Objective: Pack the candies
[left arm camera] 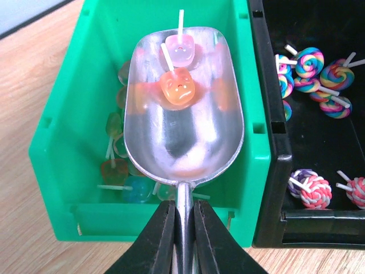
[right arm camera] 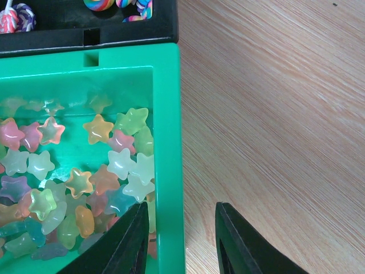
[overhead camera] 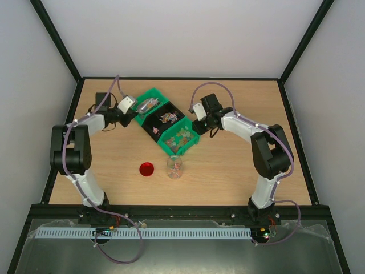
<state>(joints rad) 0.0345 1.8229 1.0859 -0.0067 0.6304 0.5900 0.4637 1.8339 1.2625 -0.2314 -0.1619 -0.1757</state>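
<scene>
My left gripper [left arm camera: 183, 204] is shut on the handle of a silver scoop [left arm camera: 182, 131]. In the bowl lie two candies, an orange one [left arm camera: 178, 87] and a pink one [left arm camera: 180, 50]. The scoop hovers over the back green bin [left arm camera: 63, 171], which holds more stick candies [left arm camera: 122, 185]. My right gripper [right arm camera: 181, 206] is open and straddles the right wall of the front green bin [right arm camera: 166, 114]: one finger inside among star candies [right arm camera: 108, 165], the other over the table. In the top view the left gripper [overhead camera: 132, 107], scoop [overhead camera: 147, 105] and right gripper [overhead camera: 192, 117] flank the bins.
A black bin [left arm camera: 268, 171] with swirl lollipops [left arm camera: 311, 191] sits between the two green bins. A clear jar [overhead camera: 174, 166] with a few candies in it and a red lid [overhead camera: 146, 169] stand on the wooden table in front of the bins.
</scene>
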